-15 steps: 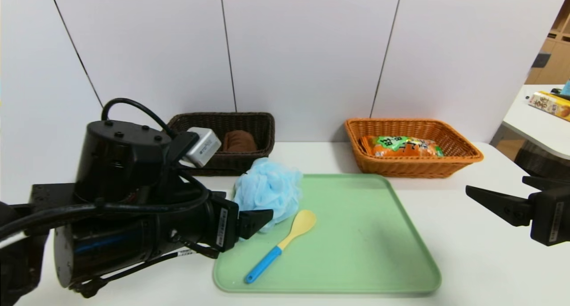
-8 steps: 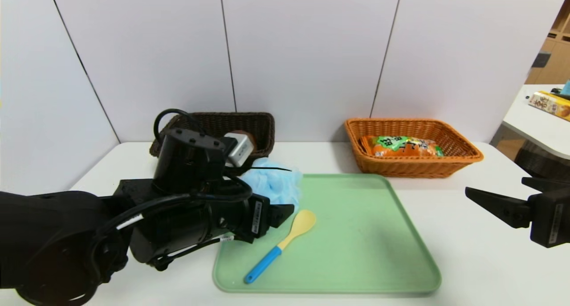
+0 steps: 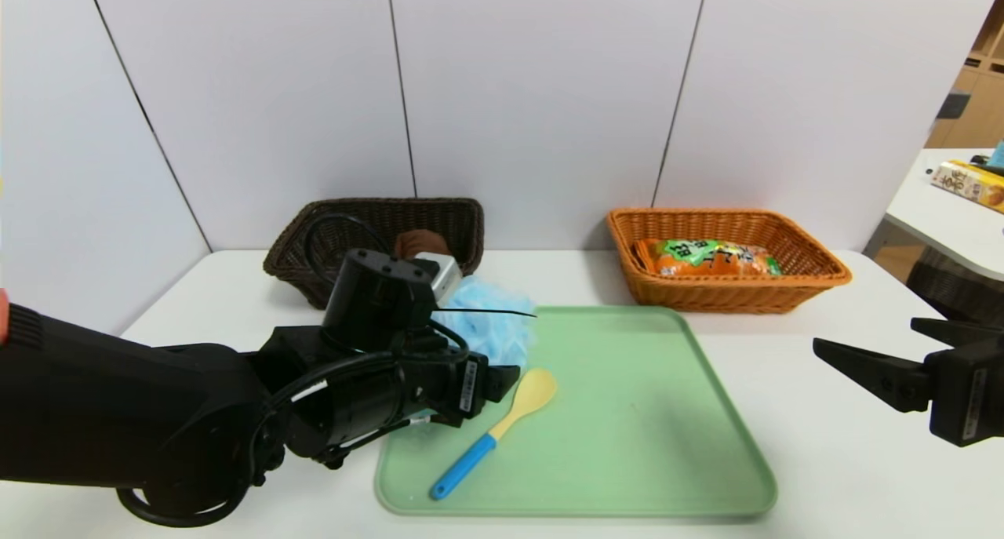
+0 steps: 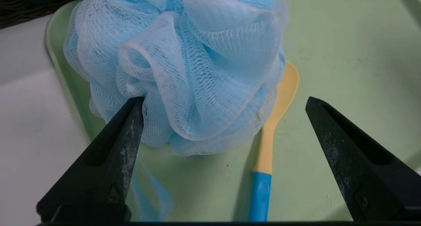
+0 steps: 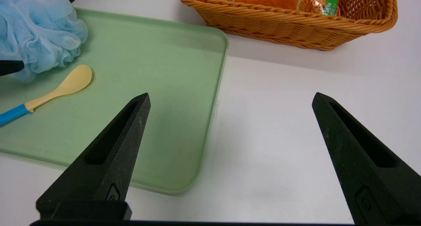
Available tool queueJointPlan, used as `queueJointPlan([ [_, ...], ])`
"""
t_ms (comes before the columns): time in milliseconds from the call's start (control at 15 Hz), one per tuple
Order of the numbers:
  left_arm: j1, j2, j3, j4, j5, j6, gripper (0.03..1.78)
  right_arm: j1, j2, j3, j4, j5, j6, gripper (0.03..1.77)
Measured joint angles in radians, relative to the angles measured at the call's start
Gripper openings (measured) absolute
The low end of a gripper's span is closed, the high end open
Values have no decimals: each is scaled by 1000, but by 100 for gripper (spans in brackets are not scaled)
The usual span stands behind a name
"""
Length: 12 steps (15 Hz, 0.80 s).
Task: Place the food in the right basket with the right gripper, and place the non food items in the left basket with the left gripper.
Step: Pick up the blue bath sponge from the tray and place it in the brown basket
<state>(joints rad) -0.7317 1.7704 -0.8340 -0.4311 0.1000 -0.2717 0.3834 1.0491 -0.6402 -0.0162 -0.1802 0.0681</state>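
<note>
Head view: left gripper (image 3: 502, 382) at tray (image 3: 667, 445) 9 o'clock edge, jaws apart, nosing into pouf (image 3: 490, 327). Spoon (image 3: 494, 429) beside pouf. Towel (image 3: 420, 243) in left basket (image 3: 376, 217); snack bag (image 3: 710, 258) in right basket (image 3: 729, 288). Right gripper (image 3: 863, 351) parked at 3 o'clock, jaws apart.

Left wrist view: pouf (image 4: 184, 71) between open fingers (image 4: 128, 127), one tip touching mesh. Step, as judged: grasp pouf. Next: push in slightly, close.

Right wrist view: nothing held.

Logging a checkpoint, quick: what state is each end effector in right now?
Left end effector: open, empty, fingers astride the pouf.
Right end effector: open, empty, above the table.
</note>
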Motion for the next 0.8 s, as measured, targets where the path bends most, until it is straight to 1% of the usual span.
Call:
queueJointPlan([
  [133,0,11,0,-22,1,10,169,2,1,0,0,0,0,169],
  [333,1,21,0,-24,21,13,169,10,2,1,0,0,2,169],
  [533,1,40,-13,-24,75,16,169,12,3,2,0,0,1,169],
  [667,2,48,-16,-32,91,16,169,13,4,5,0,0,1,169],
  [733,1,51,-16,-35,104,16,158,15,4,5,0,0,0,169],
  [800,1,53,-16,-42,116,16,139,16,4,6,0,0,0,169],
])
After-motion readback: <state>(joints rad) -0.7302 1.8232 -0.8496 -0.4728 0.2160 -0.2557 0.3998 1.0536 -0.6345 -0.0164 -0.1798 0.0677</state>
